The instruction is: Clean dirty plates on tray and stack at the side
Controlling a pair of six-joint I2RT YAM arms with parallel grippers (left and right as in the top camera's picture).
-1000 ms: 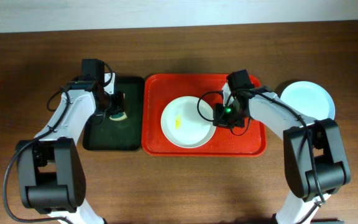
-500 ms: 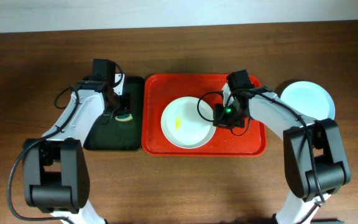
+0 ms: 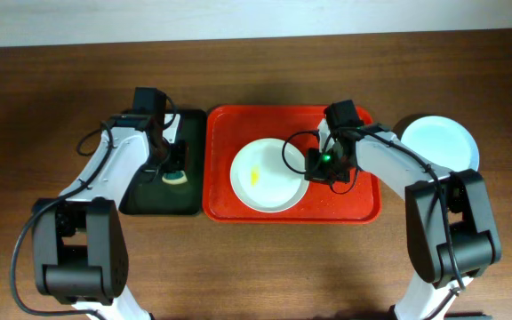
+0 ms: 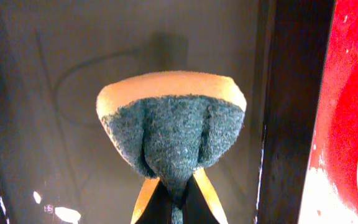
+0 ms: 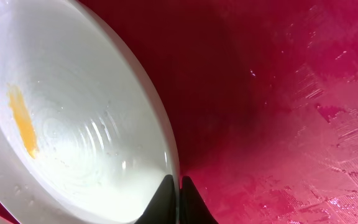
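A white plate [image 3: 265, 175] with a yellow smear [image 3: 254, 174] lies in the red tray [image 3: 363, 200]. My right gripper [image 3: 310, 166] is shut on the plate's right rim; in the right wrist view its fingertips [image 5: 178, 202] pinch the rim of the plate [image 5: 61, 124], whose smear [image 5: 22, 121] is at left. A pale mint-blue plate [image 3: 440, 142] sits on the table right of the tray. Over the black tray [image 3: 140, 197], my left gripper [image 3: 172, 167] is shut on a sponge [image 3: 176, 176]. The left wrist view shows this sponge [image 4: 173, 134], squeezed, grey-green scrub face toward the camera, yellow edge behind.
The black tray [image 4: 55, 74] has a wet, dark floor under the sponge. Its right wall [image 4: 291, 112] stands next to the red tray's rim [image 4: 347, 93]. Brown wooden table [image 3: 256, 267] surrounds both trays.
My left arm has moved right and slightly toward the front over the black tray, carrying the sponge. The right arm and the white plate have stayed where they were.
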